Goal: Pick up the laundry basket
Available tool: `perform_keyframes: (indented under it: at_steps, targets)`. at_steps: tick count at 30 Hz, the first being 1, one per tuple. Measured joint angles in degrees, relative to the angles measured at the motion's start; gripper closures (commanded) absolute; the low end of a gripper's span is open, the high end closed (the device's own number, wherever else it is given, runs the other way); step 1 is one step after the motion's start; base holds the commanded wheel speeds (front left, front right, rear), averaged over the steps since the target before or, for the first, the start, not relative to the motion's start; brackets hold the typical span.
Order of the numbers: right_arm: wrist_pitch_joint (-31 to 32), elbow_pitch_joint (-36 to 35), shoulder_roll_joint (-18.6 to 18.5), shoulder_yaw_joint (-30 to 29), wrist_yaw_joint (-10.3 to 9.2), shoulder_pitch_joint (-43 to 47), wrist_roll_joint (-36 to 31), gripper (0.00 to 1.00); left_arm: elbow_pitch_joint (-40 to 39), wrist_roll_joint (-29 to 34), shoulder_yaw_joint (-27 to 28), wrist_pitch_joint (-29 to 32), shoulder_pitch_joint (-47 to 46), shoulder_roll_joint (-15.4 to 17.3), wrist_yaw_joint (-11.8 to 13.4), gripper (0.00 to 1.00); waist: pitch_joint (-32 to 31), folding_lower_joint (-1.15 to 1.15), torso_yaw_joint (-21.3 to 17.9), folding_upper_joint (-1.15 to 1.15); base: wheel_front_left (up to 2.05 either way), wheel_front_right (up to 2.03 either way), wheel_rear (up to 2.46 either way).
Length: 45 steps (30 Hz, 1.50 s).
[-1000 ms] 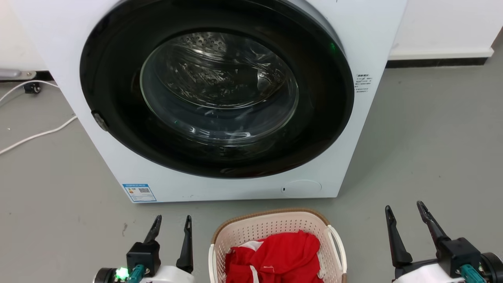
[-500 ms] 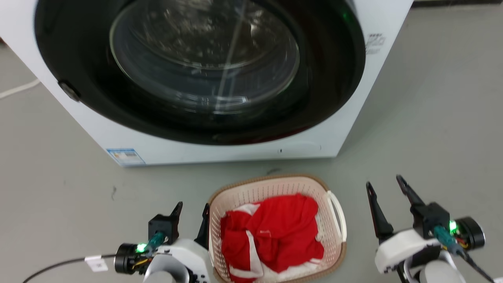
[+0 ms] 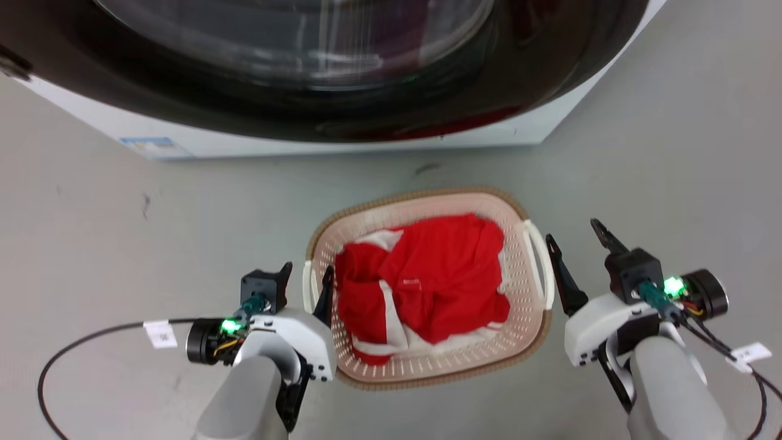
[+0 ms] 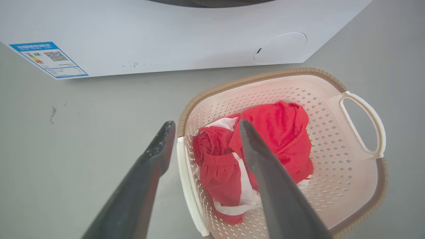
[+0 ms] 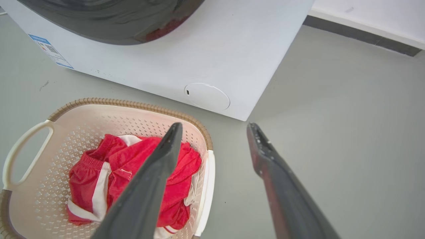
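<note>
Washing machine [image 3: 525,131]: it stands just behind the basket, so the lift should go straight up, not forward into the door.
Floor [image 3: 122,232]: it carries the laundry basket [image 3: 421,198], which sits between the two arms with a red garment [image 3: 427,275] heaped inside. An even raise from both sides will likely keep it level.
Left tool [image 3: 308,270]: fingers apart, straddling the left loop handle [image 4: 187,179]. Ease down until the loop sits deep between them, then close.
Right tool [image 3: 573,231]: fingers apart, just outside the right loop handle [image 3: 537,263]. It probably needs a small shift inward so the loop falls between the fingers, then should close together with the left.
Machine, against a second ago: the head camera has tipped down — only the door's lower part shows; the machine itself has not moved.
Basket, against a second ago: now wholly in view, same place before the machine.
Tools, against a second ago: both have come in from beside the basket to its handles.
</note>
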Motion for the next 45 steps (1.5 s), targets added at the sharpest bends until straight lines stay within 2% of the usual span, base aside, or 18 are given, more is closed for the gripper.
perform_keyframes:
  at_steps: [10, 17, 30, 37, 38, 39, 40, 41, 45]
  targets:
    - [0.01, 10.07, -1.53, 0.25, 0.00, -8.67, -1.02, 0.00, 6.56, -1.15, -1.15, 0.00, -6.92, -0.01, 0.23, 0.00, 9.70, 0.00, 0.25, 0.00, 0.00, 0.00, 0.00]
    - [0.01, 14.86, -1.76, 1.26, 0.00, -12.49, -1.09, 0.00, 8.06, -1.62, -1.47, 0.00, -9.62, -0.01, 0.30, 0.00, 14.72, 0.00, 0.39, 0.00, 0.00, 0.00, 0.00]
    - [0.01, 22.97, -1.76, 1.34, 0.00, -17.77, -1.51, 0.00, 9.12, -3.42, -4.69, 0.00, -13.00, -0.01, 0.25, 0.00, 20.96, -0.01, 1.20, 0.00, 0.00, 0.00, 0.00]
    - [0.01, 25.48, -1.34, 1.54, 0.00, -19.67, -1.78, 0.00, 9.14, -4.89, -6.99, 0.00, -14.19, -0.01, 0.82, 0.00, 22.33, -0.01, 1.40, 0.00, 0.00, 0.00, 0.00]
    - [0.00, 25.87, -1.25, 1.69, 0.00, -19.87, -1.78, 0.13, 9.48, -5.01, -7.45, 0.00, -14.38, 0.01, 0.81, 0.00, 22.39, -0.01, 1.35, 0.00, 0.00, 0.00, 0.00]
    - [0.01, 26.20, -1.15, 1.80, 0.00, -20.09, -1.78, 0.67, 9.95, -5.11, -7.89, 0.00, -14.59, 0.01, 0.75, 0.50, 22.44, -0.01, 1.29, 0.00, 0.00, 0.00, 0.00]
    - [0.00, 27.02, -1.07, 2.01, 0.00, -20.43, -1.77, 1.00, 10.31, -5.28, -8.22, 0.00, -14.77, 0.00, 0.70, 0.89, 22.47, 0.00, 1.27, 0.00, 0.00, 0.00, 0.00]
    - [0.00, 27.72, -1.04, 2.34, 0.00, -20.62, -1.76, 1.00, 10.84, -5.75, -8.47, -0.01, -14.95, 0.11, 0.46, 1.00, 22.47, -0.01, 1.25, 0.00, 0.00, 0.00, 0.00]
    - [-0.02, 28.56, -1.32, 2.65, -0.11, -21.06, -1.30, 1.00, 11.93, -7.30, -9.43, -0.02, -15.40, 0.55, 0.74, 1.00, 22.36, -0.01, 1.21, 0.00, 0.00, 0.00, 0.00]
